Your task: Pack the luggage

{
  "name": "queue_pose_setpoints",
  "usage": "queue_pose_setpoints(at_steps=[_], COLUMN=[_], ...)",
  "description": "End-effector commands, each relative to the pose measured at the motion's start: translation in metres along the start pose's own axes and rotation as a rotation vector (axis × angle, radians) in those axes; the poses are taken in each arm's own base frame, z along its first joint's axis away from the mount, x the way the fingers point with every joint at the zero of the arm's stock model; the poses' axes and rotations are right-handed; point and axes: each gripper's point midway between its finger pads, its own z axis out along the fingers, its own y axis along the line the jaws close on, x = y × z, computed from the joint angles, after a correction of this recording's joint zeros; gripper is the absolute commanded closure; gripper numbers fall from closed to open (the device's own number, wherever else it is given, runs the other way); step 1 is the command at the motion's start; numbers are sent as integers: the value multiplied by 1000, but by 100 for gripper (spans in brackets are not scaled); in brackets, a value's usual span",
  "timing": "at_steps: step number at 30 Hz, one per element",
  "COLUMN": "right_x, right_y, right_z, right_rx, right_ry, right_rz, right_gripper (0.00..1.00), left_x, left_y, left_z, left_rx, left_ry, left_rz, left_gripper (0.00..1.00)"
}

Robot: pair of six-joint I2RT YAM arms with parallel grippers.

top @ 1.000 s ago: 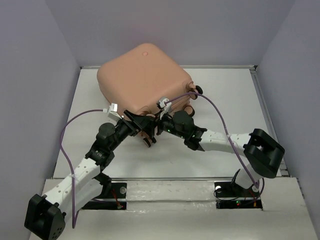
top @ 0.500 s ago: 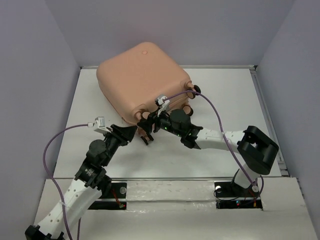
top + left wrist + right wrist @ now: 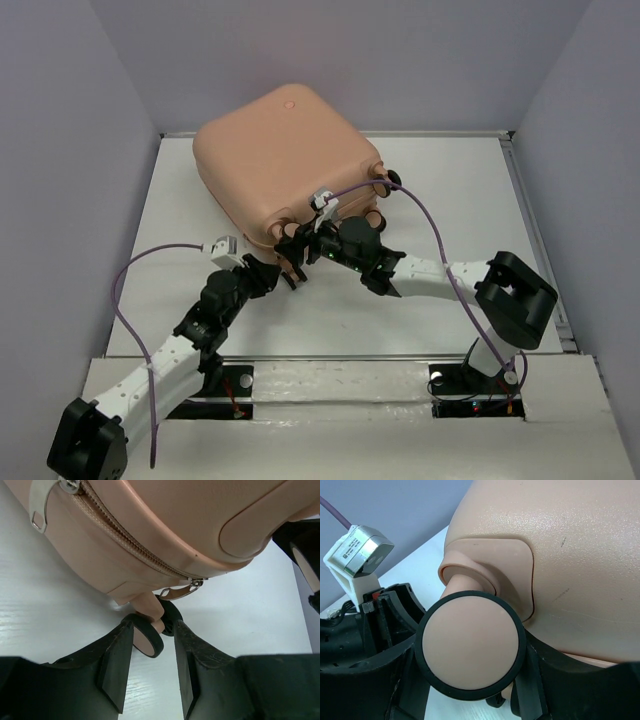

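The large peach-pink hard-shell suitcase (image 3: 285, 160) lies closed and flat on the white table (image 3: 450, 200), in the far half and a little to the left of the middle, turned at an angle to the edges. Its shell is smooth and matt, with rounded corners and a small round dimple (image 3: 290, 104) on the top face. In the right wrist view the plastic shows a fine grain and a few thin dark scratches.

A fabric zipper (image 3: 125, 537) in the same peach colour runs around the side. A flat silver metal pull (image 3: 182, 589) hangs from it near the corner.

Both arms meet at the near edge of the suitcase. The left gripper (image 3: 152, 627) has its black, rough-surfaced fingers (image 3: 117, 665) partly apart, and their tips are at the twin caster wheel (image 3: 146, 639), which has two peach discs with black rubber rims. The right gripper (image 3: 296, 246) is clamped on the round caster wheel (image 3: 470, 640), a peach disc with a black rim on a short peach stem. This wheel fills the space between its fingers
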Motion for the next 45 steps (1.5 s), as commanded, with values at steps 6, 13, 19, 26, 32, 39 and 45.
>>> queue_pose_setpoints(at_steps=[6, 13, 19, 26, 32, 39, 45], right_x=[-55, -51, -50, -43, -35, -36, -39], right_y=[25, 26, 29, 32, 31, 24, 8], right_z=[10, 10, 10, 11, 9, -1, -16], right_rx=[-82, -95, -108, -134, -139, -97, -6], right_ry=[-165, -159, -157, -139, -124, -138, -157], right_rz=[2, 6, 15, 25, 30, 26, 2], right_gripper=[93, 93, 93, 93, 93, 93, 93], left_x=[-56, -64, -63, -68, -70, -70, -60], left_y=[-42, -51, -48, -57, -65, -48, -11], left_z=[17, 22, 30, 32, 34, 34, 20], left_rx=[89, 88, 53, 20, 9, -99, -236], left_ry=[-176, -196, -202, -256, -276, -271, -241], left_rz=[65, 86, 97, 67, 52, 65, 118], left_gripper=[52, 52, 58, 73, 77, 94, 94])
